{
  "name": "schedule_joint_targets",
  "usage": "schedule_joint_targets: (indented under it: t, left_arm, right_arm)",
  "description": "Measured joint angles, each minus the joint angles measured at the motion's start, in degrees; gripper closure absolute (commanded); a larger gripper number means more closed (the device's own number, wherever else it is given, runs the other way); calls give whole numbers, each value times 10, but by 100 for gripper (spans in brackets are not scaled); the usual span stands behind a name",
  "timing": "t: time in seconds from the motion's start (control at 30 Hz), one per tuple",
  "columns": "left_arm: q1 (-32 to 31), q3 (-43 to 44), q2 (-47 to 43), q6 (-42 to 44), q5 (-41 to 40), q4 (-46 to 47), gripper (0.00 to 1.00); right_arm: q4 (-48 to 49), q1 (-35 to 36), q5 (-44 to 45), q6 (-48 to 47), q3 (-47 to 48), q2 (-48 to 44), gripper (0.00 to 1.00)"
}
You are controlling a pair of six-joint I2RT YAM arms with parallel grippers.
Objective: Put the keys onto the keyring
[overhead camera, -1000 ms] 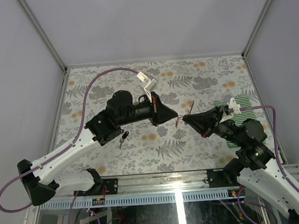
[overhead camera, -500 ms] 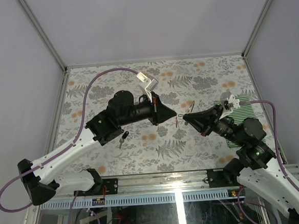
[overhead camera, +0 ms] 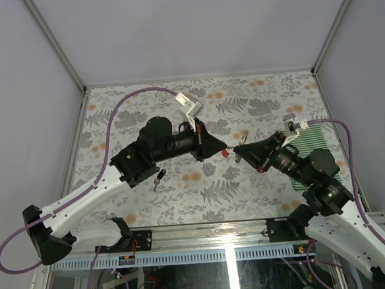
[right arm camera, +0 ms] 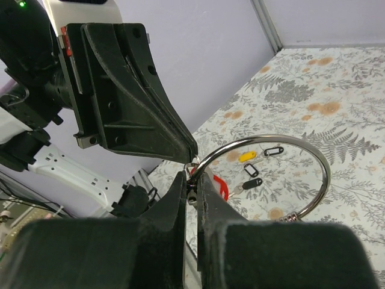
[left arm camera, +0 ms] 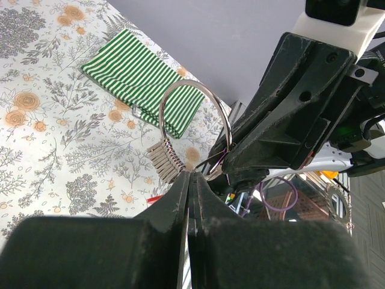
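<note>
loose keys [overhead camera: 158,180]: a small dark cluster lying on the table [overhead camera: 256,107], left and near, well apart from both grippers. The right wrist view shows one yellow tag [right arm camera: 247,156] and three small black pieces beside it, too small to tell key from clip.
left gripper [overhead camera: 224,147]: one, reaching in from the left. Its jaws are pressed tight together with no gap, pinching the red-tagged key at their tip, above the table's middle.
red-tagged key [overhead camera: 225,153]: one, off the table. Its red plastic tag [right arm camera: 221,186] hangs just below the two meeting tips, and a short metal part shows beside it.
keyring [left arm camera: 166,159]: one, a thin, bright silver wire bent into a full round hoop. A tight coil of small loops is bunched at one spot on it. It stands up in the air between the two grippers, clear of the table and just right of the red tag.
right gripper [overhead camera: 238,153]: one, coming from the right, tip almost touching the left one. Its jaws are narrowed onto the keyring's wire, which runs out from between the fingers [right arm camera: 180,198].
striped cloth [left arm camera: 144,78]: one, green and white, folded flat at the table's right side.
</note>
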Motion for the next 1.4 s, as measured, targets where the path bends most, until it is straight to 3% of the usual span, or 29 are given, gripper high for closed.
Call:
schedule_joint_targets:
  t: [0.23,0.6,0.9,1.13,1.4]
  left_arm:
    - [1,0,0,4,-1,0,86]
    - [1,-3,-19,19,-20,-10,79]
    - [1,-24,-62,47,-25,-10,66]
    - [1,-25,-64,107,-27,-23,57]
    - [1,-11,-61,187,-45,-76,52]
  right_arm:
    - [12,0,2,52,0,9,100]
    - [35,0,5,93,0,12,100]
    - [26,0,33,128,0,26,100]
    - [0,0,40,132,4,37,100]
    - [-37,0,40,140,27,55,100]
